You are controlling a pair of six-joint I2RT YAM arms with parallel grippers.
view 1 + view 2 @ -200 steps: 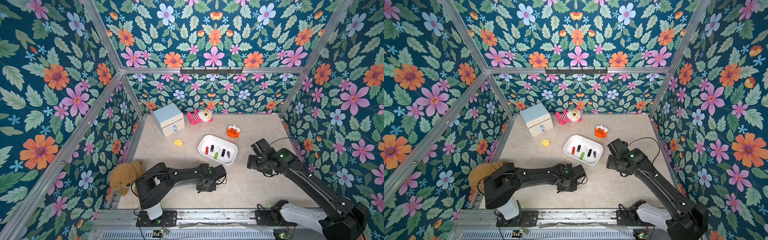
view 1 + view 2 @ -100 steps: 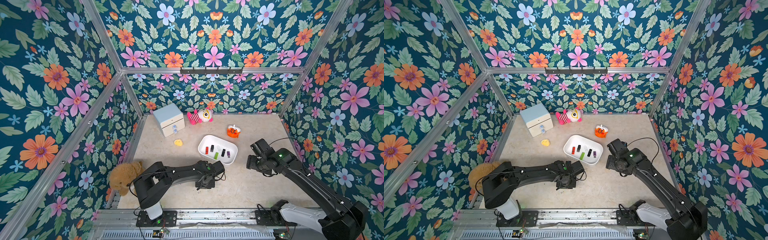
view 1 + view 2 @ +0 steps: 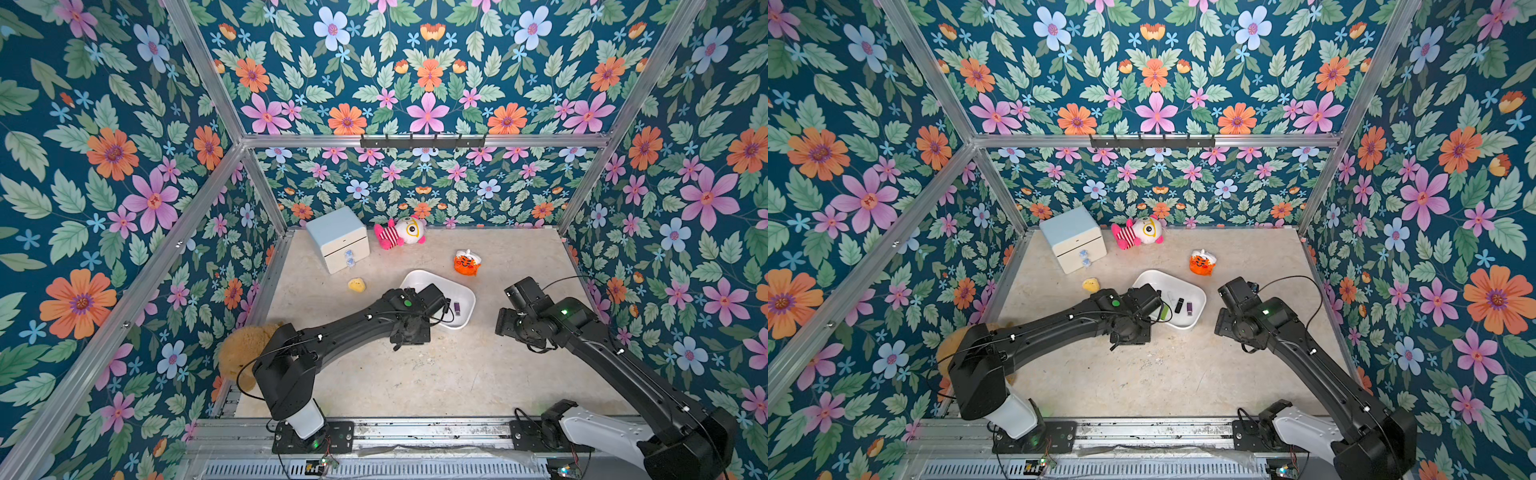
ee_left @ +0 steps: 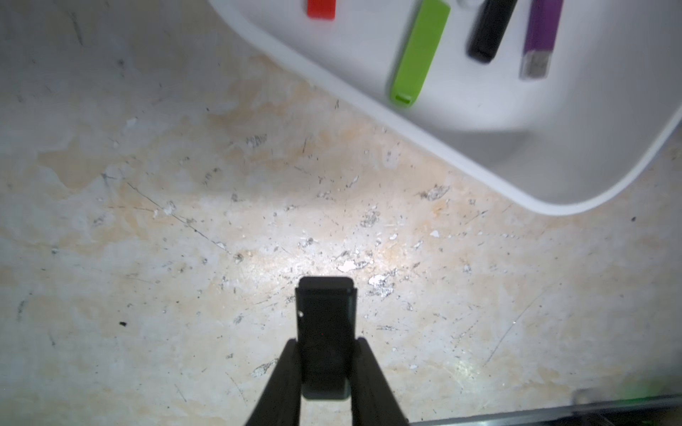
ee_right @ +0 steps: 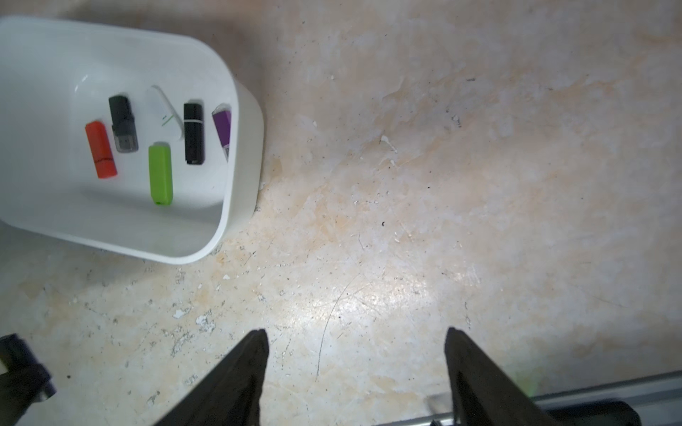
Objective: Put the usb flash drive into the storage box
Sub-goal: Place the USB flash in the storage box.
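Note:
A black usb flash drive (image 4: 325, 332) is pinched between the fingers of my left gripper (image 4: 325, 345), which is shut on it above the bare tabletop. The white storage box (image 4: 479, 166) lies just ahead of that gripper; in both top views the left wrist (image 3: 409, 320) overlaps the near-left edge of the box (image 3: 467, 293). Several drives lie inside it: red (image 5: 100, 149), green (image 5: 161, 173), black (image 5: 193, 132), purple (image 5: 222, 127) among them. My right gripper (image 5: 356, 343) is open and empty over the table, to the right of the box (image 5: 236, 184).
A pale-blue-topped cream drawer cabinet (image 3: 338, 239) stands at the back left. A pink striped plush (image 3: 399, 232) and an orange tiger toy (image 3: 467, 262) lie behind the box. A small yellow toy (image 3: 356, 284) is left of it, a brown teddy (image 3: 241, 349) at the left edge.
My left arm has carried the black drive away from the front edge, up to the near side of the storage box. The right arm has stayed put.

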